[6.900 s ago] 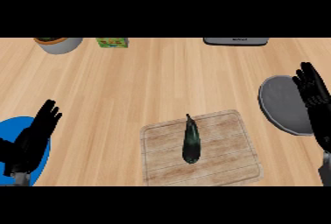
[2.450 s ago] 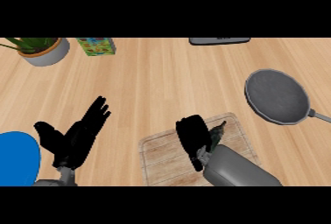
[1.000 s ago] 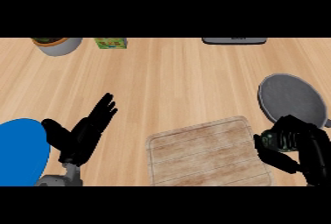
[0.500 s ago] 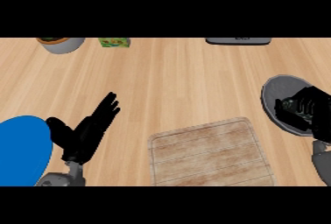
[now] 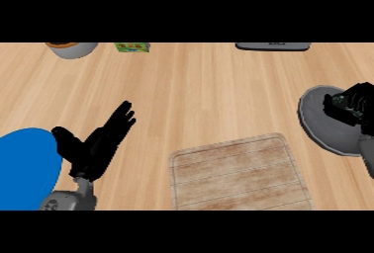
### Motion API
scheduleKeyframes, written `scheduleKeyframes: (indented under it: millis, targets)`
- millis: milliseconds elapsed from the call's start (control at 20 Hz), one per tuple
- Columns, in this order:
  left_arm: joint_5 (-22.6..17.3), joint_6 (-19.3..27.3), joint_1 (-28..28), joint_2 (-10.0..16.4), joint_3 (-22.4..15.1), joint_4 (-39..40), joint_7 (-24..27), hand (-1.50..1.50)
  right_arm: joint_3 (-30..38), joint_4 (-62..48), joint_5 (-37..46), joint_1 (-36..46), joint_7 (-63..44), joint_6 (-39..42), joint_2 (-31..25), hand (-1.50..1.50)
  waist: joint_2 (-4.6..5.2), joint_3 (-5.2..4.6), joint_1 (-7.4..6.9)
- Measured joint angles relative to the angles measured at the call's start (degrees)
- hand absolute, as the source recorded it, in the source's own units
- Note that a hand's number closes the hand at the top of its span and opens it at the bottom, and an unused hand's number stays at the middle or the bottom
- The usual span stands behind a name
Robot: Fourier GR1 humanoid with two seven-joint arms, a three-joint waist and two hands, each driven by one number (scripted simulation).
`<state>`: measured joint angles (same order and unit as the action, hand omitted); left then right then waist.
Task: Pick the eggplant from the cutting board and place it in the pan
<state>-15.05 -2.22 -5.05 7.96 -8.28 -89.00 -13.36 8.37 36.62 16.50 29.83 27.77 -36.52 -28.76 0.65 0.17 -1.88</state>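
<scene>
My right hand [image 5: 355, 103] hovers over the grey pan [image 5: 321, 126] at the right edge, fingers curled round the dark eggplant [image 5: 338, 101]. Only a small greenish bit of the eggplant peeks out between the fingers; the rest is hidden. The wooden cutting board [image 5: 237, 173] lies at the lower middle with nothing on it. My left hand [image 5: 99, 143] rests open at the lower left, fingers straight and pointing up-right, well apart from the board.
A blue plate [image 5: 22, 168] lies at the lower left edge beside my left hand. Along the far edge stand a grey pot [image 5: 70, 49], a green box [image 5: 133, 47] and a dark flat object [image 5: 272, 46].
My right hand lifted the eggplant off the board and carried it right and away, to above the pan. The board now lies bare. The left hand has moved right, off the blue plate.
</scene>
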Motion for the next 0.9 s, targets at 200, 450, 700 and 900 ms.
scheduleKeyframes:
  millis: [200, 450, 700, 900]
  targets:
    - [0.57, 0.14, -1.17, -0.74, -0.58, 0.18, -0.11, 0.00, 1.44, -10.43, 0.77, 4.01, 1.16, 1.87, -2.67, -1.50, 0.40, 0.01, -0.77]
    - [1.24, 0.05, -1.11, -1.49, -1.54, 0.45, 0.29, 0.00, -0.74, -20.46, 4.60, 8.13, -2.46, 4.92, -3.97, -1.50, 0.79, 0.09, -1.89]
    - [1.26, 0.12, -1.38, -1.92, -1.38, 1.01, 0.41, 0.00, 2.54, -23.52, 1.47, 9.19, 2.94, 9.83, -3.02, -1.50, 0.89, 0.24, -1.66]
    - [1.26, 0.17, -1.58, -1.97, -0.97, 1.01, 0.85, 0.00, 8.08, -22.85, -4.48, 10.18, 8.38, 15.16, -2.36, -1.50, 0.82, 0.31, -1.27]
